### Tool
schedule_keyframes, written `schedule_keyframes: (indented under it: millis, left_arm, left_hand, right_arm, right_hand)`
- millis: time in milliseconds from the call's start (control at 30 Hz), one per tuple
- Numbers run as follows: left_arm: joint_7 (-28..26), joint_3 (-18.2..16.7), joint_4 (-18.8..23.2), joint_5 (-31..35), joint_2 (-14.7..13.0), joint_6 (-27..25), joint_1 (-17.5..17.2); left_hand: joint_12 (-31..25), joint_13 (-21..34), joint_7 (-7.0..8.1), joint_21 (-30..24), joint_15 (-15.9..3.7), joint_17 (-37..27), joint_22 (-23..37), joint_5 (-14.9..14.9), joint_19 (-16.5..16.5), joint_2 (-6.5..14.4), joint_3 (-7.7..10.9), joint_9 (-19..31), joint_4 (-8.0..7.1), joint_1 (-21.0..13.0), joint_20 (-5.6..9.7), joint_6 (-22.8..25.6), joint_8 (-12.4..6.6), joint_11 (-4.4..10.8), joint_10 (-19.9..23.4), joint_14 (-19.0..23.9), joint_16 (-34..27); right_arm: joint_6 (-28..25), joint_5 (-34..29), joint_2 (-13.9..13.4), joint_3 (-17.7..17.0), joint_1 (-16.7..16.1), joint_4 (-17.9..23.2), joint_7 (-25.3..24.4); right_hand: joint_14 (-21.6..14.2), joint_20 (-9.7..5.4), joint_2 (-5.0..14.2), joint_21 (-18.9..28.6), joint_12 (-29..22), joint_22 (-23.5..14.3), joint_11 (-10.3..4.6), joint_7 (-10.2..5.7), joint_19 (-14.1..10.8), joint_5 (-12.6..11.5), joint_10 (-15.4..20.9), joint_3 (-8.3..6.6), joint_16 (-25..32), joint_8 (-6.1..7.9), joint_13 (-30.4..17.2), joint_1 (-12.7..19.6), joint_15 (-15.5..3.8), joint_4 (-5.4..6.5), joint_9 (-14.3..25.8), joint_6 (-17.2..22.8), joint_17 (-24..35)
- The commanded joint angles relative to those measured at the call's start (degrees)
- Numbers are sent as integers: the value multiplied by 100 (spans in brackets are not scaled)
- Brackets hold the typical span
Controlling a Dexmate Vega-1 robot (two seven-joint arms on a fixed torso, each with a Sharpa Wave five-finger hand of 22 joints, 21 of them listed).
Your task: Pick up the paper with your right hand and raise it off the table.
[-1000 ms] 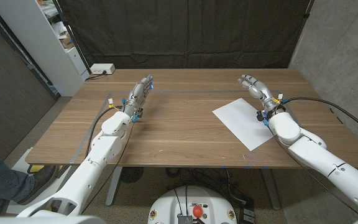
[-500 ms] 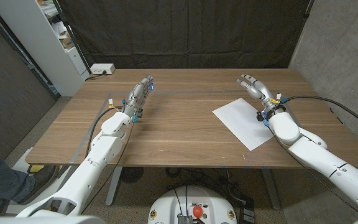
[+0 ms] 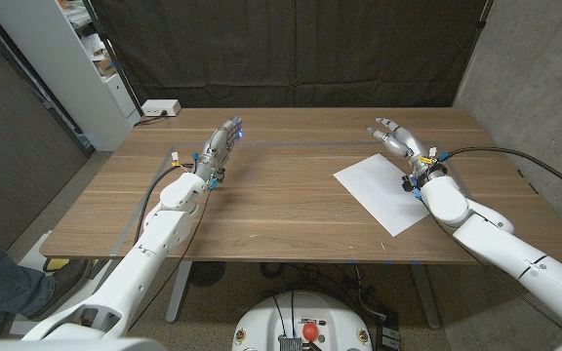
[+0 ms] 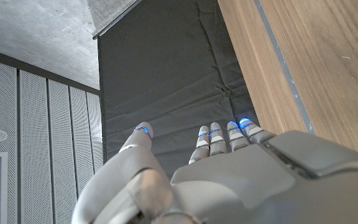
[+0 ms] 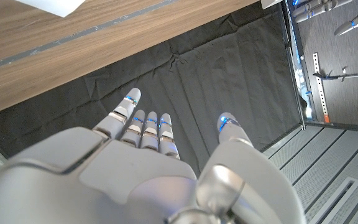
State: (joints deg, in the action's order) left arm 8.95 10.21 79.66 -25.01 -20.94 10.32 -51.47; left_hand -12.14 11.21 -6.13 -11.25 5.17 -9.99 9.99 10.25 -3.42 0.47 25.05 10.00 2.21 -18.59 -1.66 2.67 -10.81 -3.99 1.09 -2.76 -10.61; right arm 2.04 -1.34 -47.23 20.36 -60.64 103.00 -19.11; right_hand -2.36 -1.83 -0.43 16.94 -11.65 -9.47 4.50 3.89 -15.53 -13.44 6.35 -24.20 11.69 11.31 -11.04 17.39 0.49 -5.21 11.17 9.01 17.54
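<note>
The paper (image 3: 382,190) lies flat on the table (image 3: 281,210) at the right. The right hand (image 3: 399,141) hovers at its far edge, fingers spread, holding nothing. The left hand (image 3: 219,147) is at the far left, fingers straight and empty.

The left hand (image 3: 217,149) lies extended toward the table's far edge, fingers straight and together, holding nothing. The right hand (image 3: 398,139) is lifted near the far right, fingers spread, empty.

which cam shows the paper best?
Head view: the whole white paper lies flat on the table's right side, by the right hand. The right wrist view catches just one corner.
</note>
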Motion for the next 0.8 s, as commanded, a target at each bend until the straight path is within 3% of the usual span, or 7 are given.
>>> schedule_keyframes:
  millis: [33, 800]
  left_arm:
    - [-13, 60, -66, 38, 51, -29, 75]
    - [-73, 61, -30, 56, 43, -52, 69]
  left_hand:
    - [-7, -6, -12, 0, 13, -34, 28, -19, -55, 63, -5, 31, 36, -7, -14, 59, -3, -24, 25, 35, -13]
    - [-5, -6, -9, 2, 19, -35, 28, -19, -70, 82, -6, 32, 62, -1, -33, 62, -1, -39, 28, 38, -13]
  right_arm:
    - [-136, -369, -150, 67, 29, 78, 90]
    - [-541, -1025, -354, 230, 59, 300, 230]
  right_hand:
    - [-40, -9, 36, -17, 2, -23, -38, -39, -54, 0, 7, -12, 16, 28, -17, 50, -35, -26, 20, 17, -5]
    - [-47, -8, 52, -65, 3, -23, -74, -82, -74, -18, 16, -32, 12, 27, -18, 96, -45, -65, 18, 20, -43]
